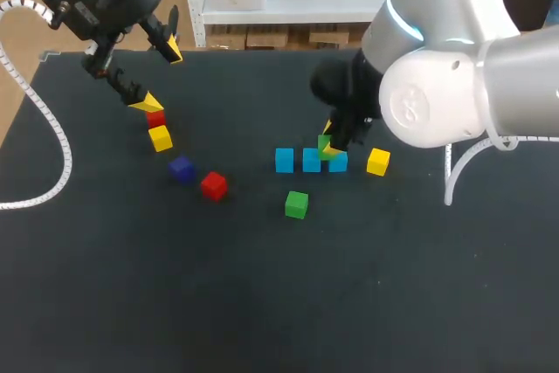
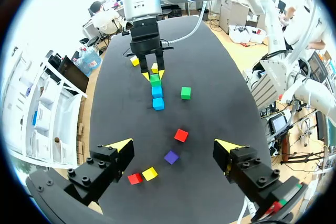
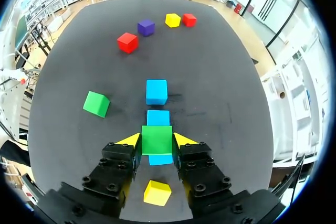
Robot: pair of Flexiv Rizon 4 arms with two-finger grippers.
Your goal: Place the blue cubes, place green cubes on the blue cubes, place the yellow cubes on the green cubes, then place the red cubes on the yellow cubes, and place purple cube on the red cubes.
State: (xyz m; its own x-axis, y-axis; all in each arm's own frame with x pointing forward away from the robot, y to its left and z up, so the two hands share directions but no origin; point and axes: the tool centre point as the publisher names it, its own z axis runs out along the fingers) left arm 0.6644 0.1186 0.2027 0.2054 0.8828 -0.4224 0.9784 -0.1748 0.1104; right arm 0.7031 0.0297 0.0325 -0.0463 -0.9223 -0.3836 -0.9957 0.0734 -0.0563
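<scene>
- The left tool hangs over the far left corner of the desk, its fingers spread wide and holding nothing. It is well apart from the blue row, so my judgement is that it has no part in the coming move.
- Just below it lie the far red cube and the left yellow cube, touching or nearly so.
- Next come the purple cube and the near red cube, close together and loose on the desk.
- The loose green cube sits alone, just in front of the blue row, on the robot's side.
- The three blue cubes stand in a row running left to right, side by side.
- The right tool pinches the held green cube from two sides. This cube is straight over the seam between the middle blue cube and the right-end one, so the coming move looks like a short drop or a release. Whether it already rests on them I cannot tell.
- The right yellow cube lies just beyond the row's right end, under the right wrist. It is near the tool, yet it seems clear of a straight lift.
</scene>
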